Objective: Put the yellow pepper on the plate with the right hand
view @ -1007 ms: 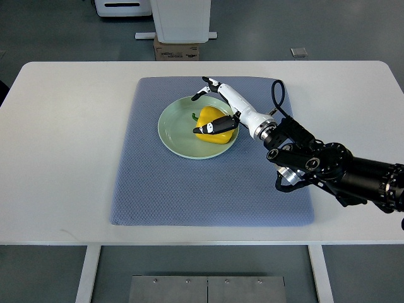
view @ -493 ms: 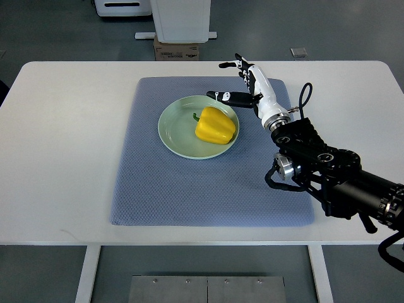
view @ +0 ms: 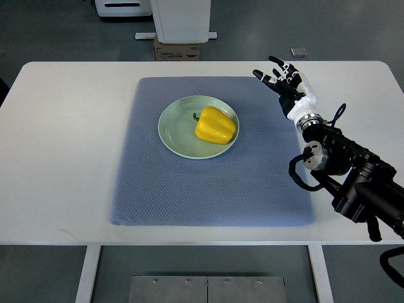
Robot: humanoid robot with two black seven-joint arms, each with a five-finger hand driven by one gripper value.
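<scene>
Top view is showing the yellow pepper [view: 215, 125] lying on the pale green plate [view: 173, 136], a little toward the plate's three o'clock side, with the plate sitting on the grey-blue mat [view: 208, 189] that is covering the middle of the white surface [view: 63, 139]. The right hand [view: 287, 85] is hovering over the mat's corner at about two o'clock from the plate, well apart from the pepper; its fingers [view: 273, 61] are spreading wide and holding nothing. From those fingers the pepper is lying toward eight o'clock, across bare mat. The left hand is not showing anywhere, so the right one is the only hand near the work.

The pepper is resting on its side. Its long axis is running roughly from ten o'clock to four o'clock, with the dark green stem [view: 195, 116] pointing toward ten o'clock, away from the hand, and the blunt bottom end facing four o'clock. Judging by this, the placing looks done, and any coming move is only a matter of clearing the arm away.
</scene>
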